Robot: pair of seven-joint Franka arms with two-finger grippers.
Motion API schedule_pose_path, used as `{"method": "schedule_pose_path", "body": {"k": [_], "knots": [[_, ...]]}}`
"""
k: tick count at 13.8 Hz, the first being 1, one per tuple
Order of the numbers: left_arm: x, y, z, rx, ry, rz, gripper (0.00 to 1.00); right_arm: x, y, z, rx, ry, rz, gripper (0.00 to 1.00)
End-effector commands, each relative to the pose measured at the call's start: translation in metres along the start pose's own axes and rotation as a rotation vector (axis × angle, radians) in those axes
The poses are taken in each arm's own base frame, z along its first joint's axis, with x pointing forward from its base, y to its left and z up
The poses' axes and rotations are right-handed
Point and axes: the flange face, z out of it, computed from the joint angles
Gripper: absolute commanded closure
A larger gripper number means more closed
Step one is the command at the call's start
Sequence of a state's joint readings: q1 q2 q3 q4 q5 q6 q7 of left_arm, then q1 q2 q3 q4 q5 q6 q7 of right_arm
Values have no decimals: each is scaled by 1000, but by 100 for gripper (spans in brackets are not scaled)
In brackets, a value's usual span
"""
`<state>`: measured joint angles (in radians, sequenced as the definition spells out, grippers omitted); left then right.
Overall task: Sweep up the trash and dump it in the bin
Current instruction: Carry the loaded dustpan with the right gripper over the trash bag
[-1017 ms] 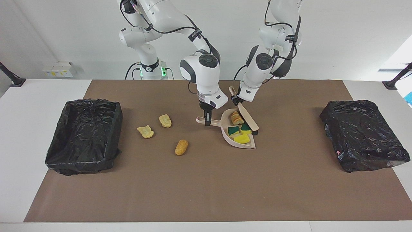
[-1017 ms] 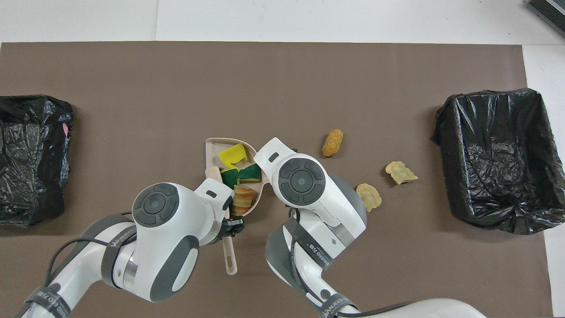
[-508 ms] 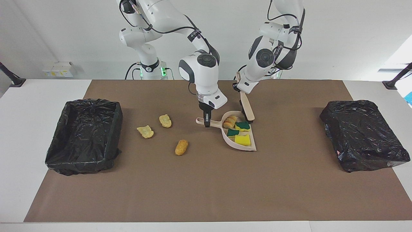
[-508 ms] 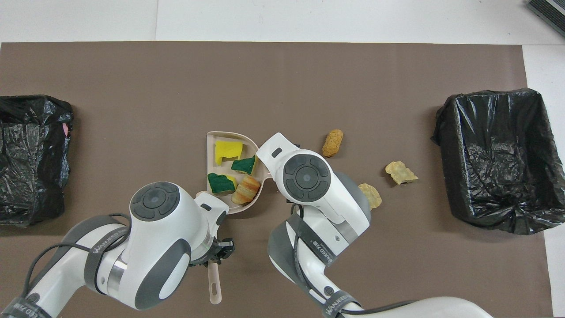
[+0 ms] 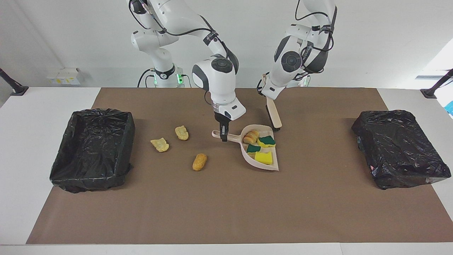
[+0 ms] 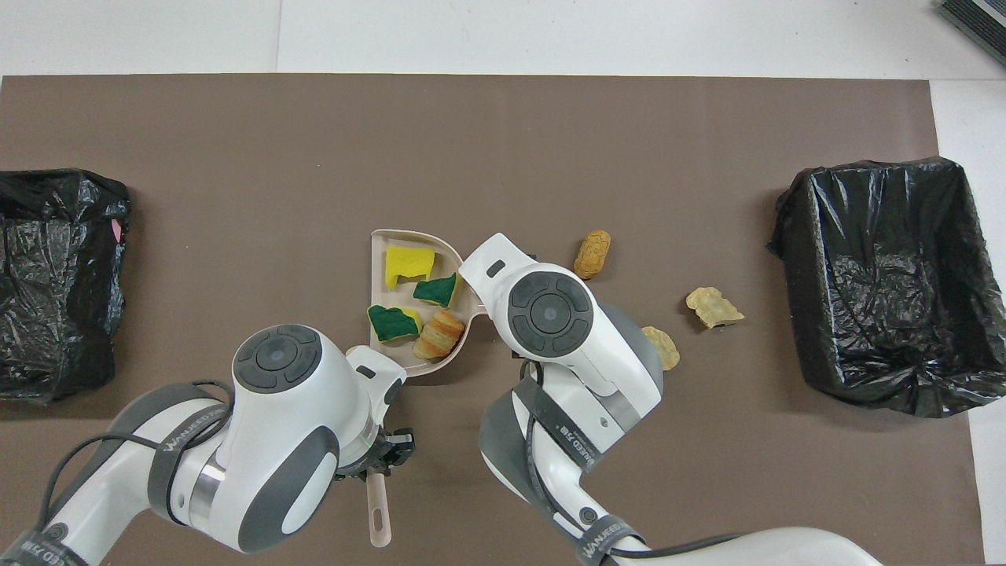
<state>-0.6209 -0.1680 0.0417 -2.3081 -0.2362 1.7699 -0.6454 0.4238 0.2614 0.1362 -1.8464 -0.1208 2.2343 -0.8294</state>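
Facing view, scanning across: open black-lined bin [image 5: 92,148], nothing visible inside. Three bread-like lumps [image 5: 181,132] lie loose on the brown mat [image 5: 226,205], toward the right arm's end. Right gripper [image 5: 223,136] is clamped on the beige dustpan [image 5: 262,164] handle; three yellow-green sponge chunks [image 5: 263,157] and one lump sit in the pan. Left gripper [image 5: 266,92] pinches the hand brush [image 5: 274,115], raised beside the pan. Second bagged bin [image 5: 400,148]. Arm lettering unreadable.
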Motion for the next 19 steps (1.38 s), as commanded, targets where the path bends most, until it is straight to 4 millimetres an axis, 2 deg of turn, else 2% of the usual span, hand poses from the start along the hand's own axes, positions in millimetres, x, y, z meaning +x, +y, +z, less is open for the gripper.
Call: {"method": "schedule_pose_path", "body": {"k": [1, 4, 6, 8, 10, 13, 15, 17, 19], "knots": [[-6, 2, -2, 5, 59, 6, 100, -30, 16, -35, 52, 57, 13, 100], [-25, 12, 12, -25, 138, 51, 100, -87, 48, -58, 93, 48, -50, 100], [-46, 23, 23, -43, 207, 99, 100, -132, 67, -74, 126, 27, -87, 100], [-73, 25, 39, -63, 287, 128, 100, -186, 81, -83, 152, 13, -64, 100], [-97, 37, 48, -56, 319, 114, 100, -240, 91, -92, 165, 6, -53, 100], [-119, 43, 77, -35, 335, 167, 100, -328, 105, -99, 162, 4, -13, 100], [-118, 40, 92, -32, 340, 173, 100, -391, 109, -102, 149, 0, 42, 100], [-112, 41, 98, -40, 345, 169, 100, -430, 110, -108, 129, 1, 16, 100], [-106, 40, 108, -50, 357, 173, 100, -491, 107, -117, 111, -5, 27, 100]]}}
